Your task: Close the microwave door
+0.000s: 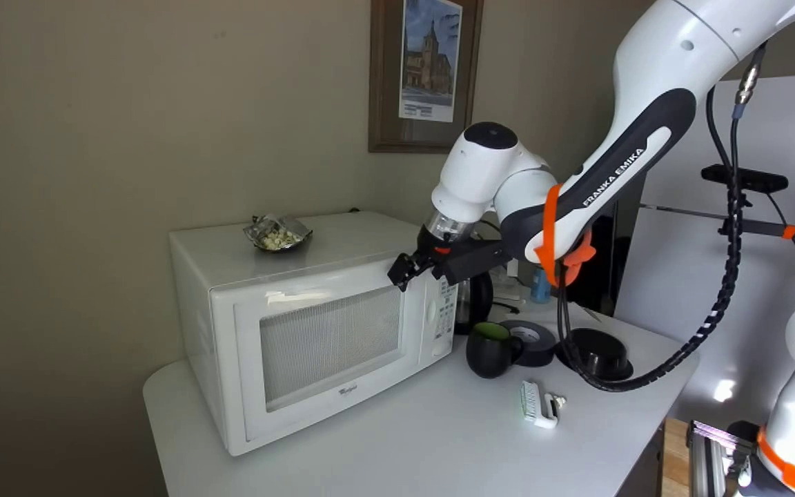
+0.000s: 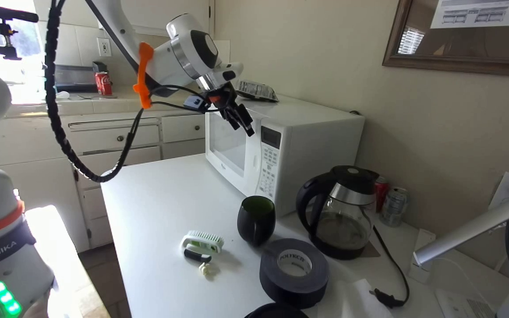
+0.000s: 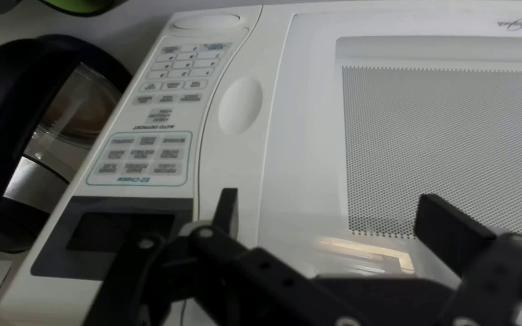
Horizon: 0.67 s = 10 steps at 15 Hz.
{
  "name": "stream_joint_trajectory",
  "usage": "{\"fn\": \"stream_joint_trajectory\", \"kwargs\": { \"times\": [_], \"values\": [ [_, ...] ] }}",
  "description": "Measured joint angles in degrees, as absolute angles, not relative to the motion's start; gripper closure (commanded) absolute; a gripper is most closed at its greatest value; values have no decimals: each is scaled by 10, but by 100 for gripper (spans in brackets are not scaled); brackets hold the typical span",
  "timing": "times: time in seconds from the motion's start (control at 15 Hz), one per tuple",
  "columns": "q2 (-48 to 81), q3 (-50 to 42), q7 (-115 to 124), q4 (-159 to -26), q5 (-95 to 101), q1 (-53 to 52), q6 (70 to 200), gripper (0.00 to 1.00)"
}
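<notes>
One microwave, white, on the table; door closed, by the look of it, and the job all but done.
Fit: flush, as far as both exterior views show; in the wrist view the door's edge meets the panel along a thin, even line, no gap showing. Latch not visible, so whether it has caught cannot be told. Held: nothing; claw spread wide before the door's upper corner on the panel side, contact with the door not clear. Neighbours: kettle beside the microwave, foil dish on its top. Done, as judged: the closing itself. Left: perhaps a firm press near the panel to make sure, then backing the claw off.
</notes>
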State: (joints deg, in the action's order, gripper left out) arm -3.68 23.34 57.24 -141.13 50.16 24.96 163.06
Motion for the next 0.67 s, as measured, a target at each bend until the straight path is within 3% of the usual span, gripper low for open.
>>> {"fn": "stream_joint_trajectory", "kwargs": {
  "times": [0.13,0.67],
  "values": [
    [-48,235,519,-1412,437,238,1581,0],
    [-115,102,263,-1414,246,64,1394,0]
  ]
}}
